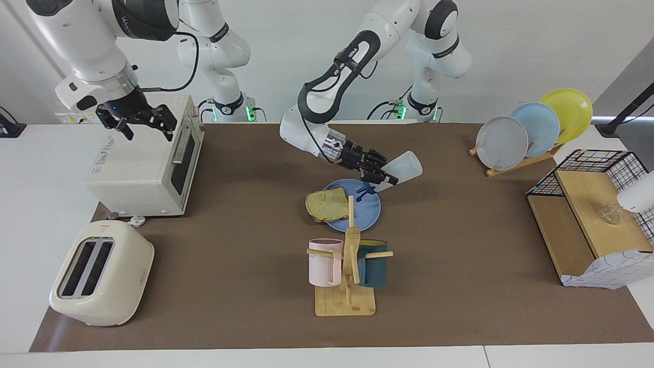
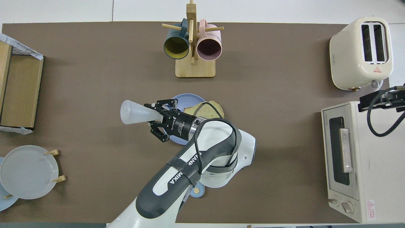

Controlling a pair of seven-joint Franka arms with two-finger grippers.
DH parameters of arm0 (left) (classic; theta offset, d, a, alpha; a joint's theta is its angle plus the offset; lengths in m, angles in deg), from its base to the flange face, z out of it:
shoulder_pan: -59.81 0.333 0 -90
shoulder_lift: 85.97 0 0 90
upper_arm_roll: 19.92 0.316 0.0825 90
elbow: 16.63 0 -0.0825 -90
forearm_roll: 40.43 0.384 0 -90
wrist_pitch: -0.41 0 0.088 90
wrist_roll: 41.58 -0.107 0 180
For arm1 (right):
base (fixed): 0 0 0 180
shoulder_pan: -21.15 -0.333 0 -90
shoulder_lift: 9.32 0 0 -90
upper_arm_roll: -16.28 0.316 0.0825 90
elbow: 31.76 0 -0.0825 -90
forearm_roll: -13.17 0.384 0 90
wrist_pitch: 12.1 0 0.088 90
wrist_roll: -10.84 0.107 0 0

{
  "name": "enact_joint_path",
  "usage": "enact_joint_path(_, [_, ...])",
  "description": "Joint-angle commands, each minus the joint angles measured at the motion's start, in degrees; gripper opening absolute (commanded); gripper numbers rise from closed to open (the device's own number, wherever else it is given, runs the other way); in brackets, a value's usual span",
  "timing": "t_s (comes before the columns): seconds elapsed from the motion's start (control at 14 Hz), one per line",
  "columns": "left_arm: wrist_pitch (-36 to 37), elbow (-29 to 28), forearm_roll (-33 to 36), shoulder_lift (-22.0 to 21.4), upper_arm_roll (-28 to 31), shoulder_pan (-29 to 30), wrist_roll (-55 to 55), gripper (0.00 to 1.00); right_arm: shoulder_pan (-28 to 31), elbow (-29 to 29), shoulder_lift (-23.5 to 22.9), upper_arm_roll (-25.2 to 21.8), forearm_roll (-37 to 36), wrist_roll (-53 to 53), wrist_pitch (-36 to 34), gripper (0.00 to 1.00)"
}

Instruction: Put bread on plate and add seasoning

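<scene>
The bread lies partly on the blue plate, overhanging its rim toward the right arm's end of the table. In the overhead view the left arm hides part of the bread and of the plate. My left gripper hangs over the plate's rim, shut on the neck end of the seasoning bottle. The bottle is tipped on its side, base raised, its body reaching past the rim toward the left arm's end. My right gripper waits open above the toaster oven.
A wooden mug rack with a pink and a dark mug stands just farther from the robots than the plate. A toaster, a plate rack and a wire shelf stand at the table's ends. A small blue bell sits under the left arm.
</scene>
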Motion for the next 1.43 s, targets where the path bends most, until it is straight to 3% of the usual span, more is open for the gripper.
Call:
enact_joint_path(0.0, [1.77,1.19,-0.04,0.28,-0.26,-2.46,-0.33,0.0,0.4,0.05,0.15,-0.1,1.15,-1.77,0.06,1.0])
enact_joint_path(0.36, [6.25,2.67,-5.04,-0.24,-0.44,-11.51,-0.25,0.0,0.4,0.05,0.15,-0.1,1.15,-1.77,0.06,1.0])
enact_joint_path(0.57, [7.58,4.87,-5.4,0.2,-0.35,-12.5,-0.33,0.0,0.4,-0.04,0.15,-0.1,1.24,-1.77,0.06,1.0])
enact_joint_path(0.79, [6.35,4.79,-4.18,0.37,0.26,-9.96,-0.33,0.0,0.4,-0.04,0.15,-0.1,1.15,-1.77,0.06,1.0])
enact_joint_path(1.22, [0.56,4.79,2.58,2.39,0.27,3.39,-0.33,0.0,0.4,-0.04,0.15,-0.1,1.24,-1.77,0.06,1.0])
enact_joint_path(1.36, [-0.68,4.88,4.0,2.66,0.27,5.08,-0.33,0.0,0.4,0.05,0.15,-0.1,1.15,-1.77,0.06,1.0])
